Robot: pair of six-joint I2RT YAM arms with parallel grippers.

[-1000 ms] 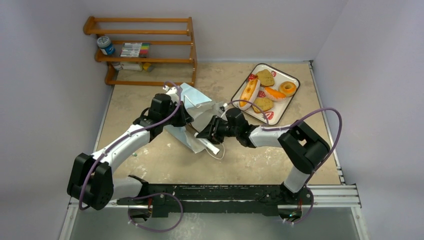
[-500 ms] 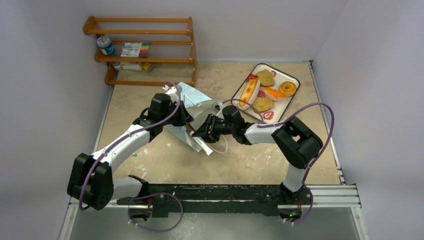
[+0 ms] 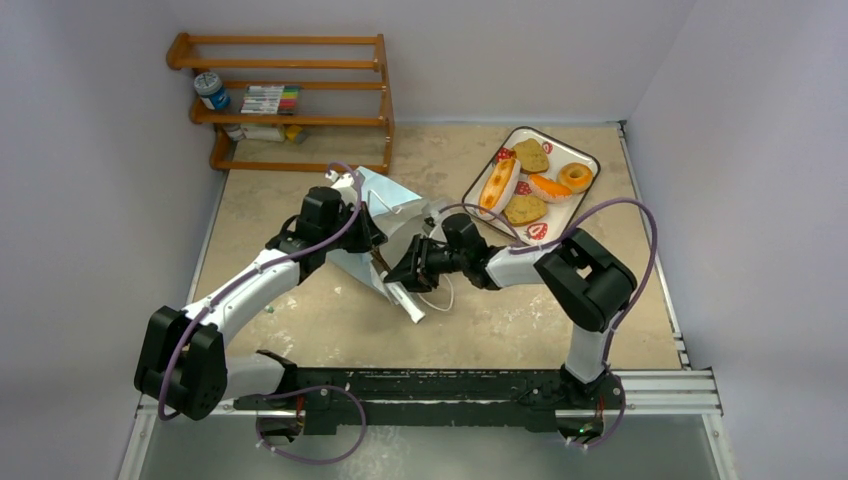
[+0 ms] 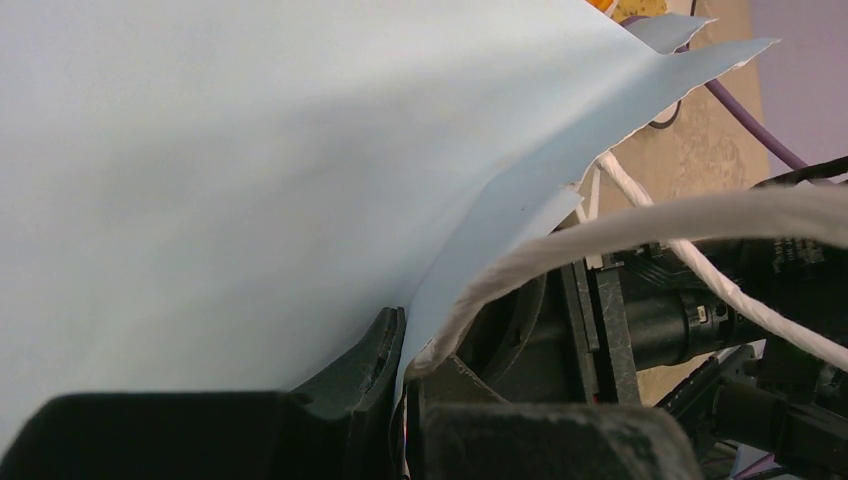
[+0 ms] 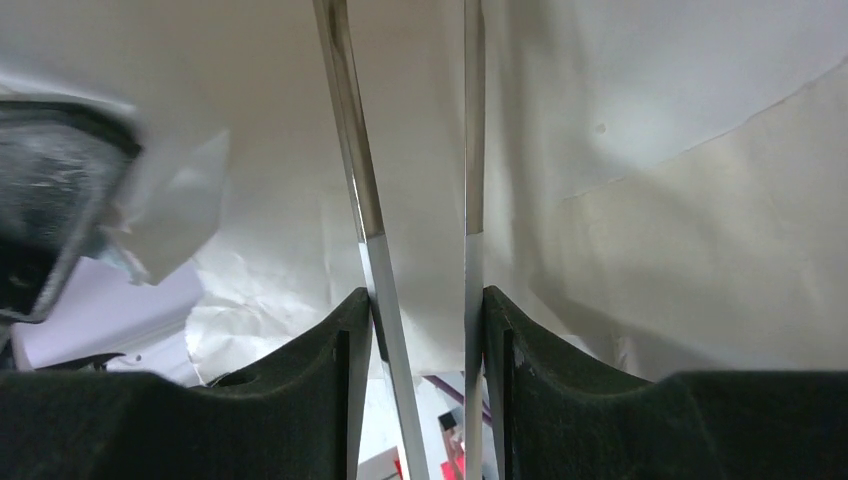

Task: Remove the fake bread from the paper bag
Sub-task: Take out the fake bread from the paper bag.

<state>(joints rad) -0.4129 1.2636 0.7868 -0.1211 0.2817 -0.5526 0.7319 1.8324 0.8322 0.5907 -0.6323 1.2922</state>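
The light blue paper bag (image 3: 388,203) lies tipped on its side mid-table, its mouth toward my right arm. My left gripper (image 3: 366,234) is shut on the bag's edge (image 4: 480,250), right beside a white cord handle (image 4: 650,215). My right gripper (image 3: 408,270) holds a pair of metal tongs (image 5: 352,150), whose two blades reach into the bag's white inside (image 5: 650,150). No bread shows in there. The fake bread sits on the strawberry-print tray (image 3: 590,160): a long roll (image 3: 497,185), a doughnut (image 3: 575,176) and two toast slices (image 3: 530,155).
A wooden rack (image 3: 290,100) with a jar and markers stands at the back left against the wall. Walls close in the table on the left, back and right. The arms' base rail (image 3: 480,385) runs along the near edge.
My right arm has pushed left, swinging the tongs' handle end toward the near edge. The bag's mouth has shifted a little with it. The left gripper has kept its hold.
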